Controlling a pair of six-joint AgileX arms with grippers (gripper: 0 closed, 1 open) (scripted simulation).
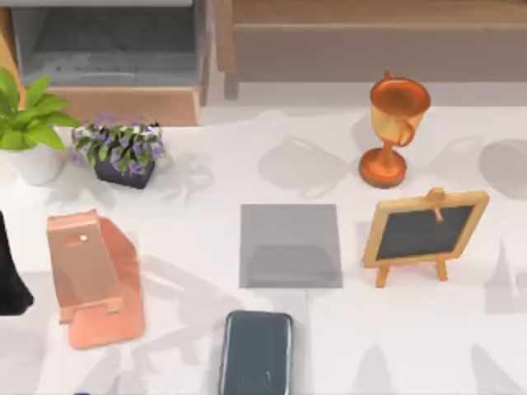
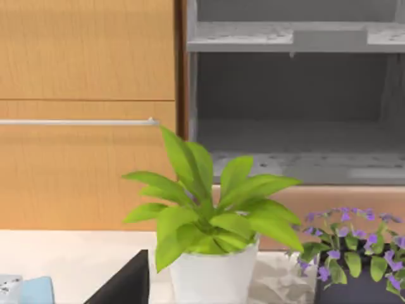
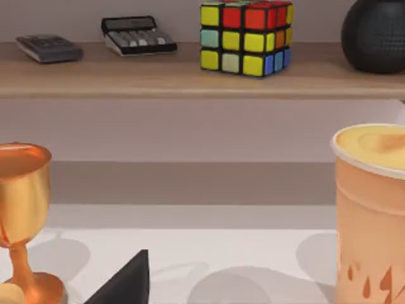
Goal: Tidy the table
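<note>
The white marbled table (image 1: 198,247) carries a dark phone (image 1: 256,352) lying flat at the front edge, just in front of a grey square mat (image 1: 290,245). To the left stands a copper-pink phone stand (image 1: 95,276). A copper trophy (image 1: 394,127) and a small wooden-framed chalkboard easel (image 1: 424,233) stand at the right. My left arm (image 1: 8,276) shows as a black shape at the left edge. A dark wedge of my left gripper (image 2: 123,285) points toward the green plant (image 2: 209,215). A dark wedge of my right gripper (image 3: 123,282) lies between the trophy (image 3: 22,215) and an orange paper cup (image 3: 373,215).
A leafy plant in a white pot (image 1: 29,127) and a purple-flowered plant (image 1: 122,152) stand at the back left, before a wooden cabinet with a grey compartment (image 1: 107,49). A wooden shelf (image 3: 190,73) holds a colour cube (image 3: 245,37), a calculator (image 3: 136,35) and a dark sphere (image 3: 376,31).
</note>
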